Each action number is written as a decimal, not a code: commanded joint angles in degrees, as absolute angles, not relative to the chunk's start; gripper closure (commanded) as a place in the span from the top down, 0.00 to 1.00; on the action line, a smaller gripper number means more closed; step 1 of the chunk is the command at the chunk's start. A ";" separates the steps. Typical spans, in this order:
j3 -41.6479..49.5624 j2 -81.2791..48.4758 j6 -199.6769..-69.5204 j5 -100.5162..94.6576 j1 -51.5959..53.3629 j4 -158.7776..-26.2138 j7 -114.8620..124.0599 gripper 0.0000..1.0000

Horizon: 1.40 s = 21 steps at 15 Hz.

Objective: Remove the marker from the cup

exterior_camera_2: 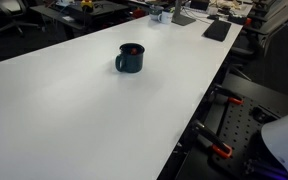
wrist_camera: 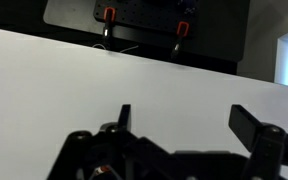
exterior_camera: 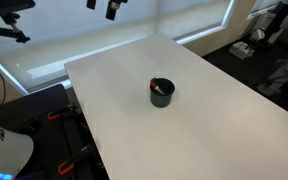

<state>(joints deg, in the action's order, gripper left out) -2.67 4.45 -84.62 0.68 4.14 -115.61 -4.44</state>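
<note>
The dark green cup (exterior_camera: 162, 94) stands upright near the middle of the white table (exterior_camera: 214, 130); it also shows in the exterior view from the opposite side (exterior_camera_2: 130, 60). The reddish marker (exterior_camera: 160, 89) leans inside it, with only its tip (exterior_camera_2: 130, 49) showing over the rim. My gripper (exterior_camera: 112, 8) hangs high above the table's far edge, well away from the cup. In the wrist view the gripper (wrist_camera: 187, 120) is open with nothing between its fingers (wrist_camera: 124, 116), and bare table (wrist_camera: 64, 80) lies below. That view shows the marker at the bottom, partly hidden behind the gripper.
A dark stand with red clamps (wrist_camera: 109, 14) sits beyond the table edge in the wrist view. Desks with clutter (exterior_camera_2: 174, 14) and chairs stand past the far end. Black equipment with orange clamps (exterior_camera_2: 224, 120) is mounted beside the table.
</note>
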 commanded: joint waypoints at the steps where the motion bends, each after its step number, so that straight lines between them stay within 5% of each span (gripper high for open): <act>1: -2.79 3.51 -84.48 0.81 3.75 -114.82 -4.42 1.00; 21: -1.02 -13.79 -81.88 0.90 0.79 -103.40 -4.35 1.00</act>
<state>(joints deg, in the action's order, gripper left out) -0.90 -13.76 -81.97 0.92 0.90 -103.48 -4.39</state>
